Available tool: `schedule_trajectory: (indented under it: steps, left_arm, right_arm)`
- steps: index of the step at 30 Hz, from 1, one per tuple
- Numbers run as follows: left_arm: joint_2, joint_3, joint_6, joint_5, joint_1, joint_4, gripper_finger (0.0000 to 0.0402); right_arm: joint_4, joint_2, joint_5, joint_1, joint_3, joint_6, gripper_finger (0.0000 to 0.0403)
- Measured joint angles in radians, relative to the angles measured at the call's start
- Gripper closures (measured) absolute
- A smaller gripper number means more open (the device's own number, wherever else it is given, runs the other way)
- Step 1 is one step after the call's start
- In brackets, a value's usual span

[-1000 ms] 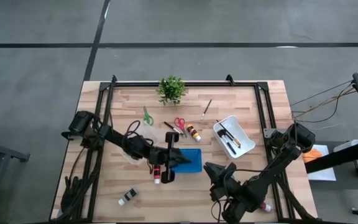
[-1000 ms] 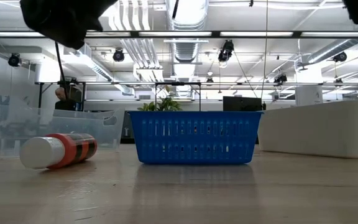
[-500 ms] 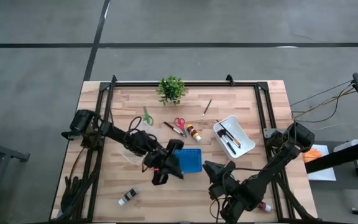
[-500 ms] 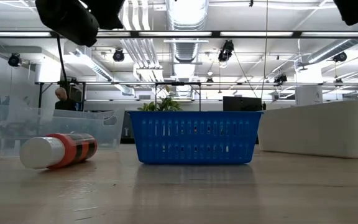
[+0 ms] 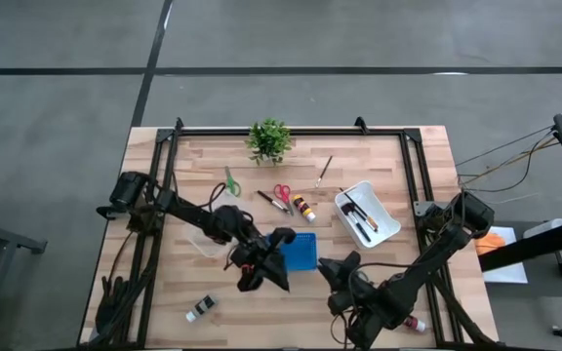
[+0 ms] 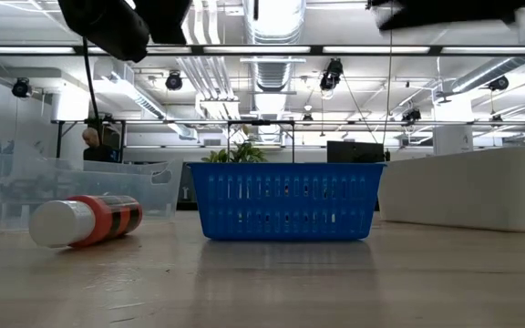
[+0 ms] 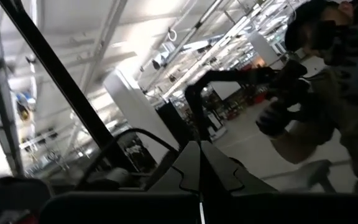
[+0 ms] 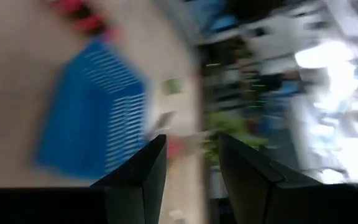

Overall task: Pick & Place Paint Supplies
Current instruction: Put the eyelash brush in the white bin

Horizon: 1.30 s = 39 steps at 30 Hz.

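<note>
Paint bottle [image 6: 85, 221]: lies on counter [image 6: 262, 282] beside blue basket [image 6: 283, 201].
Left gripper [image 5: 273, 237]: closed, empty, above basket.
Right gripper [image 8: 191, 163]: partly open, empty.

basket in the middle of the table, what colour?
Blue basket, slatted sides; clearest in the low view.

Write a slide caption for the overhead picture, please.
Two robot arms meet over a blue basket on a wooden table scattered with paint supplies.
</note>
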Motion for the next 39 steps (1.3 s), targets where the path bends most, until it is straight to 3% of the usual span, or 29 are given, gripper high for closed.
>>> schedule_trajectory:
  steps: [6,13,17,23,25,28,30,35,39]
  left_arm:
    - [0.0,-0.027,0.0,-0.001,-0.007,-0.034,0.0399]
    - [-0.001,-0.027,0.0,-0.003,-0.019,-0.036,0.0399]
    - [-0.001,-0.027,0.0,-0.004,-0.02,-0.036,0.0399]
    - [-0.001,-0.027,0.044,-0.004,-0.036,-0.035,0.0399]
    - [-0.002,-0.027,0.063,0.0,-0.048,-0.035,0.0399]
    - [-0.006,-0.027,0.091,0.033,-0.057,-0.052,0.0399]
    - [-0.009,-0.027,0.1,0.07,-0.057,-0.057,0.0399]
    - [-0.02,0.016,0.075,0.124,-0.049,-0.064,0.0399]
    - [-0.02,0.072,0.045,0.147,-0.049,-0.092,0.0399]
  right_arm:
    - [0.041,0.0,-0.398,-0.009,-0.107,0.133,0.0261]
    - [0.527,0.0,-0.858,0.018,-0.312,0.211,0.0261]
    - [0.904,-0.026,-0.84,0.073,-0.377,0.096,0.0261]
    - [1.526,-0.118,-0.511,0.112,-0.538,-0.378,0.0261]
    - [1.767,-0.15,-0.482,0.088,-0.631,-0.506,0.0261]
    - [2.083,-0.177,-0.591,0.008,-0.777,-0.559,0.0261]
    - [2.177,-0.186,-0.708,-0.077,-0.853,-0.504,0.0261]
    - [2.201,-0.187,-1.064,-0.331,-0.874,-0.334,0.0261]
    - [2.046,-0.187,-1.265,-0.438,-0.79,-0.294,0.0261]
